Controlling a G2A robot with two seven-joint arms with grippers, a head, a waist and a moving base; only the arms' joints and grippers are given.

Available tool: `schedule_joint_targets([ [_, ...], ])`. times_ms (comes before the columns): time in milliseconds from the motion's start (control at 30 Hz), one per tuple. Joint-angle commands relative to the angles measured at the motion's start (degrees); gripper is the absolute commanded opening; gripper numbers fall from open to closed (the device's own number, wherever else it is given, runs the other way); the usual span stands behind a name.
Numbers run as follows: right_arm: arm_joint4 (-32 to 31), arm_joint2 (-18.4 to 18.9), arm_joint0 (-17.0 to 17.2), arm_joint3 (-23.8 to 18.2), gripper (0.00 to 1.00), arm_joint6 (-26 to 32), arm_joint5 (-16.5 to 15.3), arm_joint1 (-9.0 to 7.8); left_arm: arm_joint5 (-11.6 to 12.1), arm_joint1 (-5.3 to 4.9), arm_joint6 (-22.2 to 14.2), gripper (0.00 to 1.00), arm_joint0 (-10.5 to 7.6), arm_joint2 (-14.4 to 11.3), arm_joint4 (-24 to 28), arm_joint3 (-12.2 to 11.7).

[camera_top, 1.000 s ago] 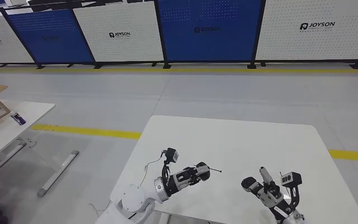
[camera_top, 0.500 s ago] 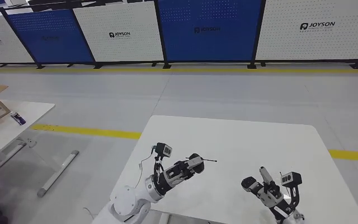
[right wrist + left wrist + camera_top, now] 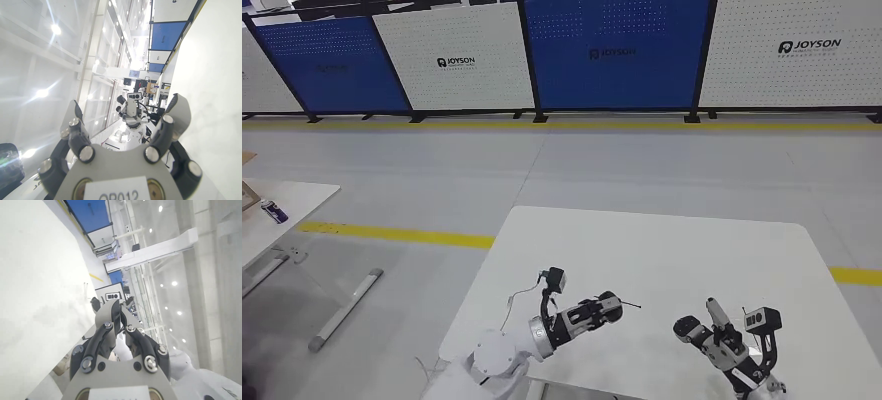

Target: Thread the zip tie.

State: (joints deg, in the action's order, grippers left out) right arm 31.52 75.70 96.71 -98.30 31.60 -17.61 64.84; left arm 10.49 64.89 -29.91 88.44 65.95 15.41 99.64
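Farther right, left gripper (image 3: 614, 304) (zip tie (image 3: 632, 303))

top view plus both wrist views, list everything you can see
zip tie: one, dark, thin, sticking out of the left gripper toward the right gripper, above the table
table: one, white, under both arms
side table: one, white, far left across the floor
small object: one, dark, on the side table
pegboard panels: several, blue and white alternating, along the back
floor lines: two, yellow, one behind the table, one by the panels
left gripper: one, grey and black, shut on the zip tie
right gripper: one, grey and black, open, empty
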Motion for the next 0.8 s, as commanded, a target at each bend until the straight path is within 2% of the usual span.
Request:
schedule_joint_targets([
  [0,0.0,0.0,0.0,0.0,1.00,0.0,0.0,0.00,-0.5,0.01,0.1,0.00,-0.14,-0.2,-0.3,-0.1],
  [367,0.0,0.0,0.0,0.0,1.00,0.0,0.0,0.00,-0.5,0.01,0.1,0.00,-0.14,-0.2,-0.3,-0.1],
  [433,0.0,0.0,0.0,0.0,1.00,0.0,0.0,0.00,0.0,0.10,1.0,0.00,-0.27,-0.6,-0.1,0.5],
  [533,0.0,0.0,0.0,0.0,1.00,0.0,0.0,0.00,3.0,0.19,3.3,0.00,0.21,-0.4,0.4,1.5],
  [567,0.0,0.0,0.0,0.0,1.00,0.0,0.0,0.00,3.3,0.22,4.9,0.00,0.40,-0.1,0.2,1.6],
  [633,0.0,0.0,0.0,0.0,1.00,0.0,0.0,0.00,2.4,0.36,9.1,0.00,0.81,-0.3,-1.9,2.4],
  [767,0.0,0.0,0.0,0.0,1.00,0.0,0.0,0.00,2.4,0.36,9.1,0.00,0.81,-0.3,-1.9,2.4],
])
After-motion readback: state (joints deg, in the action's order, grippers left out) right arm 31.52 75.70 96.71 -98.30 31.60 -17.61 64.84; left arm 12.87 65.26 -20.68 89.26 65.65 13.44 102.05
